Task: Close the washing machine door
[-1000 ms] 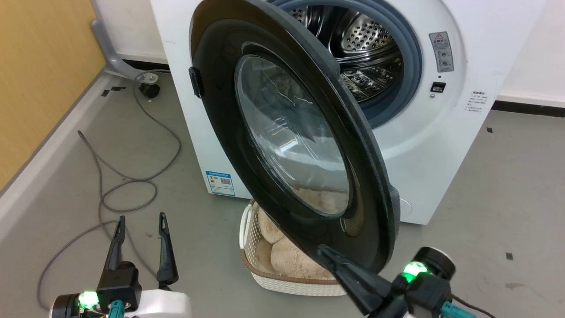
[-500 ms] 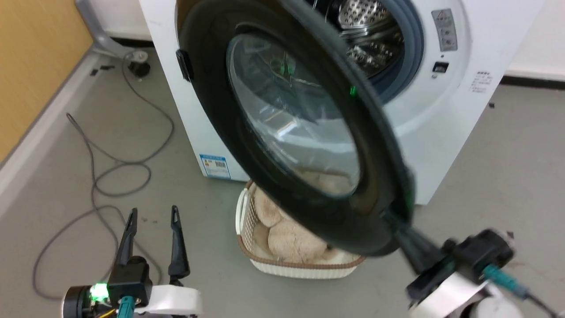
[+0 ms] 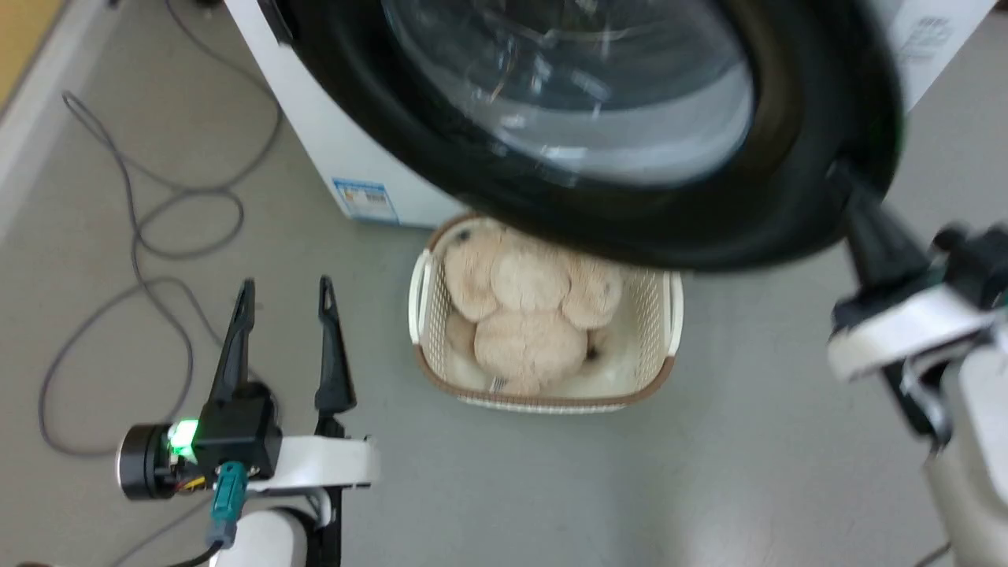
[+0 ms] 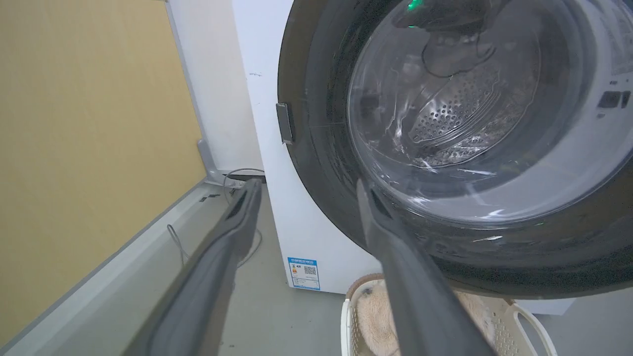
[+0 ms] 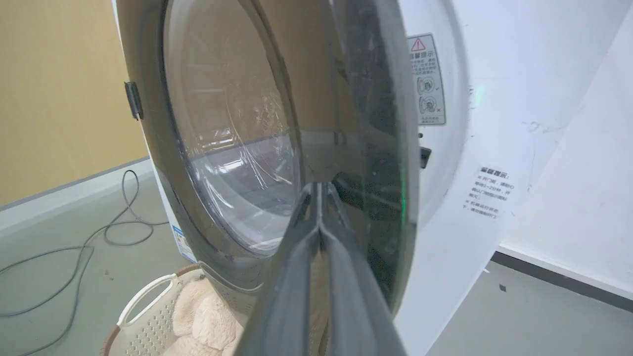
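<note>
Grey cable (image 3: 134,236) loops on the floor at far left. Left gripper (image 3: 286,283) hovers over bare floor, fingers spread wide, nothing between them, well apart from the door. Washer (image 3: 315,134) is at the top, with a blue sticker (image 3: 362,201) low on its front. White basket (image 3: 421,291) stands on the floor just in front of it, with a beige plush toy (image 3: 528,315) inside. Door (image 3: 630,213) is partly open, hinged on its left side, its black rim overhanging the basket's far edge. The right wrist view shows a gap between the door's free edge and the washer front. Right gripper (image 3: 846,185) is at the door's right edge. Its fingers (image 5: 304,222) are pressed together with nothing pinched, tips against the glossy outer face near that edge.
</note>
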